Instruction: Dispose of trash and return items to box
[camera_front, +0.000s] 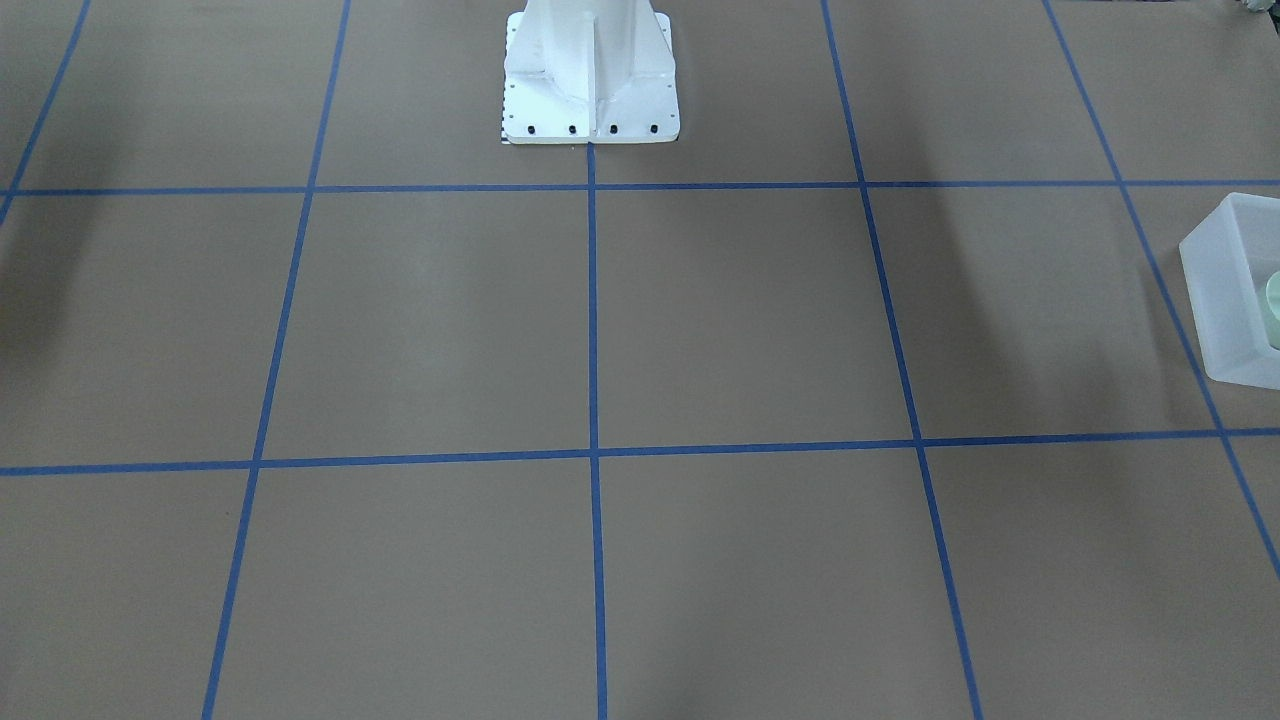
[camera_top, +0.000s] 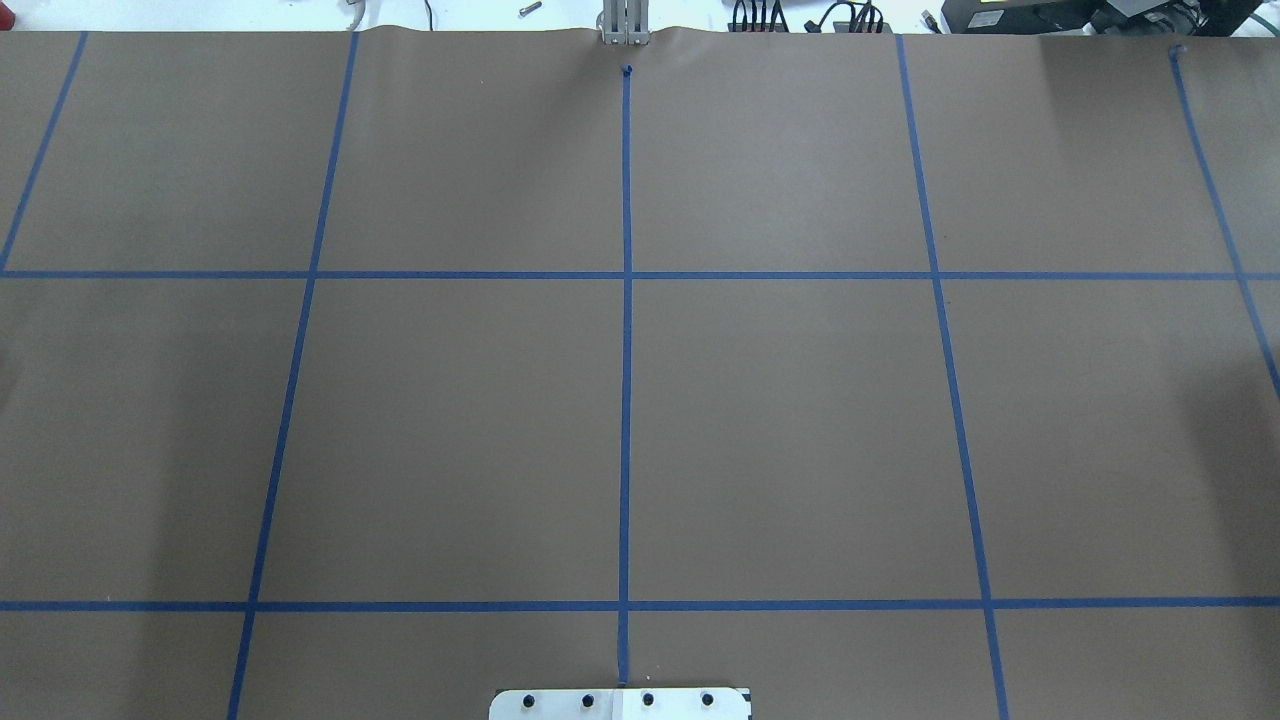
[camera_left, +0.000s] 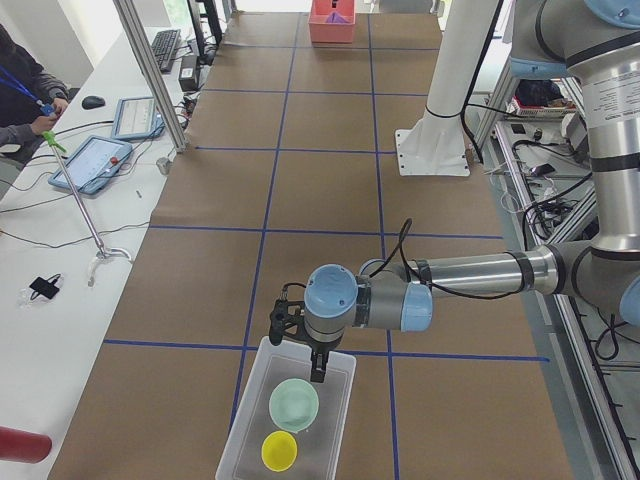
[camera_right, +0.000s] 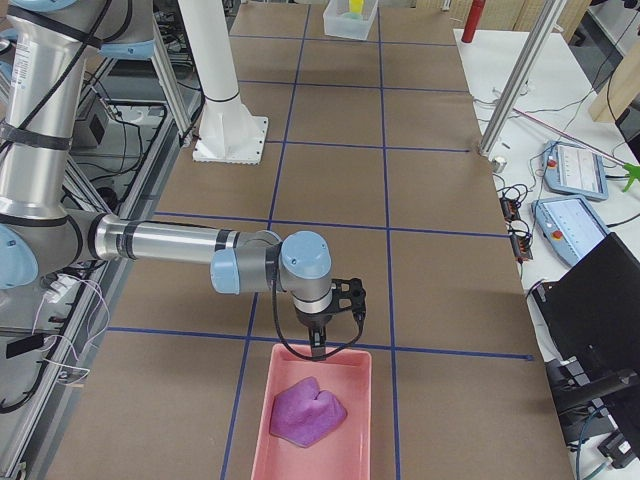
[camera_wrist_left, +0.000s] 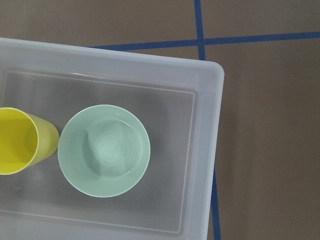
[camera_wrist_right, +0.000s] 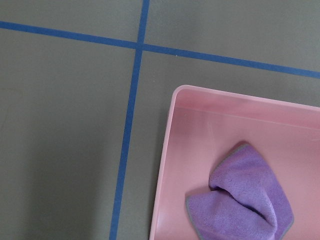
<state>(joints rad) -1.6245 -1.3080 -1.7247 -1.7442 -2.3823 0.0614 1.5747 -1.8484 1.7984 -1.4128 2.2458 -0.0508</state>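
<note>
Mint-green is the colour to follow. The left hand (camera_left: 318, 372) hangs point-down over the inner end of the box (camera_wrist_left: 212, 150), the end toward the middle of the bench (camera_top: 800, 400). I cannot tell whether its fingers are apart or together: only the side camera catches them, and its own wrist camera shows none.

Just below it and a little toward the box's outer end, the bowl (camera_wrist_left: 104, 150) sits mouth-up on the box floor. It is right beside a yellow cup (camera_wrist_left: 20, 141); whether they touch is unclear. The bowl is round, so no axis matters. The box's long side runs along the bench, away from the hand.

Way down at the other end, the right hand (camera_right: 318, 348) hovers over the rim of a pink tray (camera_wrist_right: 167, 170) with a purple cloth (camera_wrist_right: 240, 197) crumpled inside. I cannot tell whether that hand is apart or together either. The left arm is far nearer the bowl. With the bowl in the box, this looks about finished, and lifting clear seems the likely next move.
</note>
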